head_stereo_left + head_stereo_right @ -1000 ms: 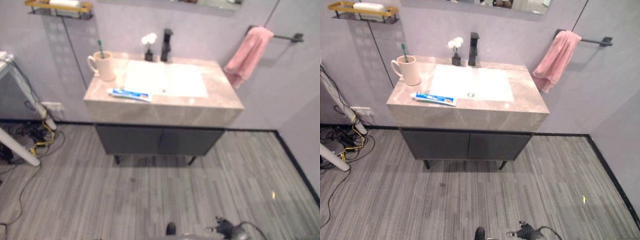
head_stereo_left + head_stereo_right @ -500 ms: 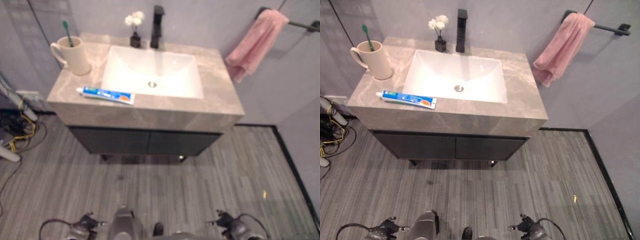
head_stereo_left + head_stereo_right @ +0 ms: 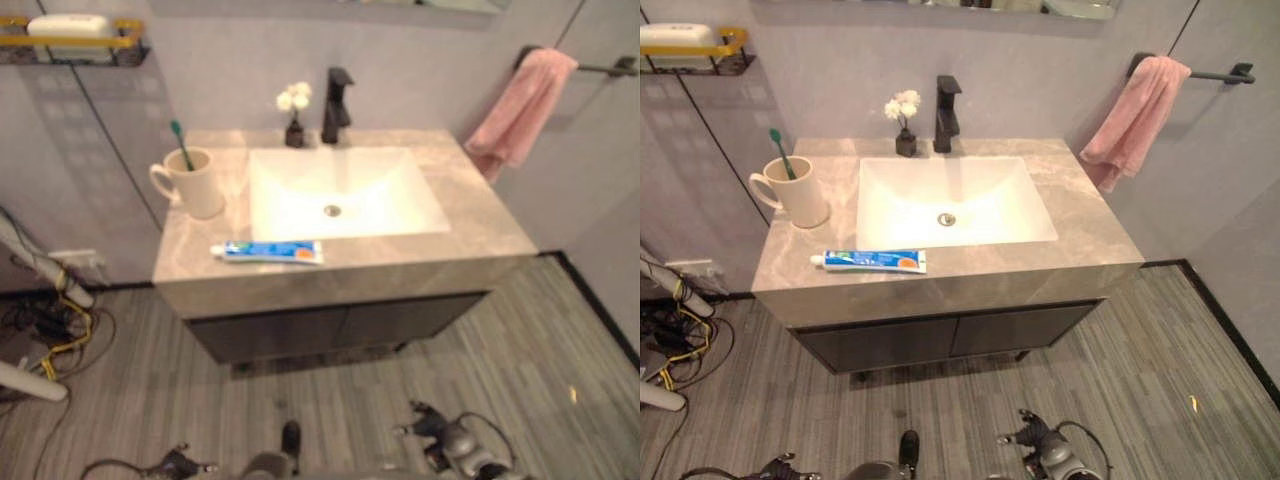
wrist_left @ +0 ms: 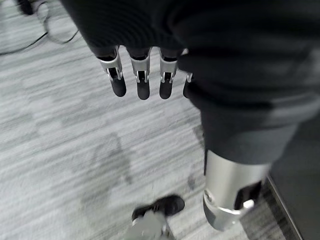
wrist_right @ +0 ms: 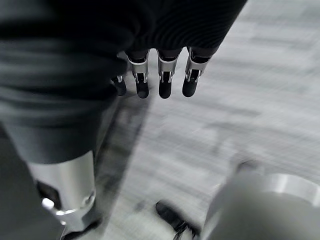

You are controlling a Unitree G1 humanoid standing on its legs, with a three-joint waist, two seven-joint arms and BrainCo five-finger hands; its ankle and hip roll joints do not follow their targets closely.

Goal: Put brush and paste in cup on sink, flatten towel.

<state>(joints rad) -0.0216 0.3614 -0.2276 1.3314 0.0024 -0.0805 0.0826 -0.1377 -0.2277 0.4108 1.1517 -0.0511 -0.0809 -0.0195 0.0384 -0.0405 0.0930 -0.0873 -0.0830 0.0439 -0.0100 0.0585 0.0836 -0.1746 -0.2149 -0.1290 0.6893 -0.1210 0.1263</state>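
A cream cup (image 3: 802,195) stands at the counter's back left with a green toothbrush (image 3: 779,153) upright in it. A blue and white toothpaste tube (image 3: 870,261) lies flat on the grey counter (image 3: 1090,232), near its front edge and in front of the white basin (image 3: 985,215). A pink towel (image 3: 1134,122) hangs bunched on a black bar on the right wall. My left hand (image 4: 142,82) hangs low over the floor, open and holding nothing. My right hand (image 5: 165,80) hangs the same way, open and far below the counter.
A black tap (image 3: 947,100) and a small vase of white flowers (image 3: 905,128) stand behind the basin. A gold shelf with a soap bar (image 3: 685,45) is on the wall at upper left. Cables and white tube legs (image 3: 665,340) lie on the floor at left.
The whole picture has shifted, so the camera has moved; the vanity now sits lower and more to the right. Cup, tube and towel have not moved.
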